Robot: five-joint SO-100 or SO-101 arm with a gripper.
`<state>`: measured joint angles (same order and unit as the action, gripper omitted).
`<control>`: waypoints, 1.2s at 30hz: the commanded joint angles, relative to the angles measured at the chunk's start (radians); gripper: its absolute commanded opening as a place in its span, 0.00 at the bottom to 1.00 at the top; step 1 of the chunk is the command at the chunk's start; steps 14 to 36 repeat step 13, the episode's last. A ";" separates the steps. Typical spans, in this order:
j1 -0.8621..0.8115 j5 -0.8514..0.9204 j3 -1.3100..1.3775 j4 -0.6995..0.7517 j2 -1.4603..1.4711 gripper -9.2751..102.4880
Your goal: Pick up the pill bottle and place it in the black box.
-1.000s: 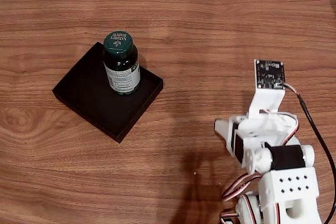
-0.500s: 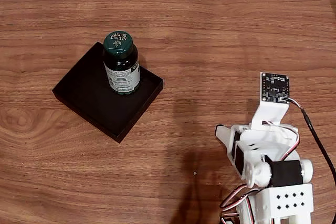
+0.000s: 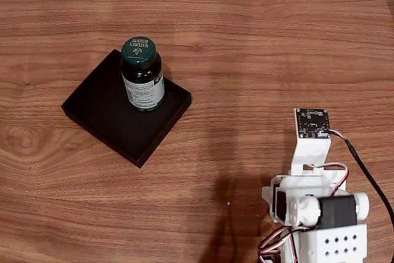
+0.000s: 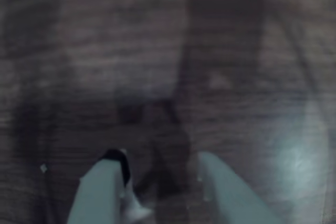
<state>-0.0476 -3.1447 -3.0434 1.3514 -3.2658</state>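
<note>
The pill bottle [image 3: 143, 78], dark amber with a green printed cap and a pale label, stands upright inside the black box [image 3: 104, 112], toward its far right corner in the fixed view. The white arm [image 3: 314, 201] is folded at the lower right, far from the box, and its fingers are hidden under its own body there. The blurred wrist view looks down on bare wood. In it my gripper [image 4: 160, 158] is open, with two pale fingers [image 4: 102, 190] apart and nothing between them.
The box sits on a wide wooden table [image 3: 258, 47]. A black cable [image 3: 369, 177] runs from the small camera board [image 3: 312, 122] on the wrist down the right side of the arm.
The arm has drawn back toward the bottom edge of the fixed view, its camera board moving down. The bottle and the box have not moved.
</note>
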 commanded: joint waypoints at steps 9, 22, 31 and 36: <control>-0.015 0.046 0.014 0.144 -0.011 0.18; -0.018 0.077 0.014 0.149 -0.031 0.18; -0.018 0.077 0.014 0.149 -0.031 0.18; -0.018 0.077 0.014 0.149 -0.031 0.18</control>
